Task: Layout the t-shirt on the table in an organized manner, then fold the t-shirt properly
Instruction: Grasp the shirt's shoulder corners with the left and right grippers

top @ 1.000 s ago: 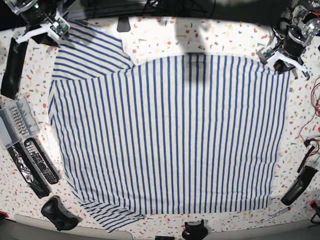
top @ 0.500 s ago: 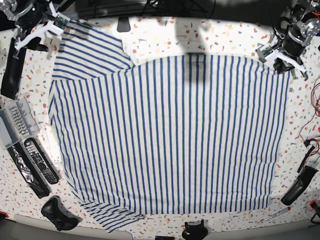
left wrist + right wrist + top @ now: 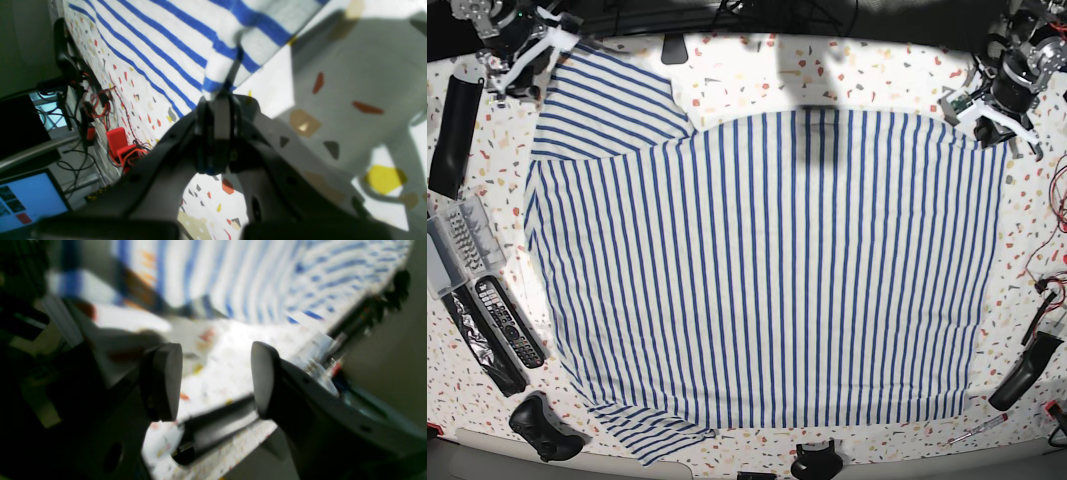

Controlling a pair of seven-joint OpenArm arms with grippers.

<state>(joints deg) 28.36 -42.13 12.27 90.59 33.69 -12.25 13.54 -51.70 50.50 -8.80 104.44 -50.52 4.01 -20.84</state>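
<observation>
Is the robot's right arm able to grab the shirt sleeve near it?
Probably yes. The right end effector is open and empty beside the sleeve, which lies flat on the table with nothing between them.

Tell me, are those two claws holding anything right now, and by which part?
The left gripper pinches a corner of the t-shirt at its hem edge. The right gripper is open and holds nothing.

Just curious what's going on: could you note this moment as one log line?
left gripper: shut on blue-striped white cloth t-shirt corner | right gripper: open, empty | shirt: spread flat on speckled terrazzo table
</observation>
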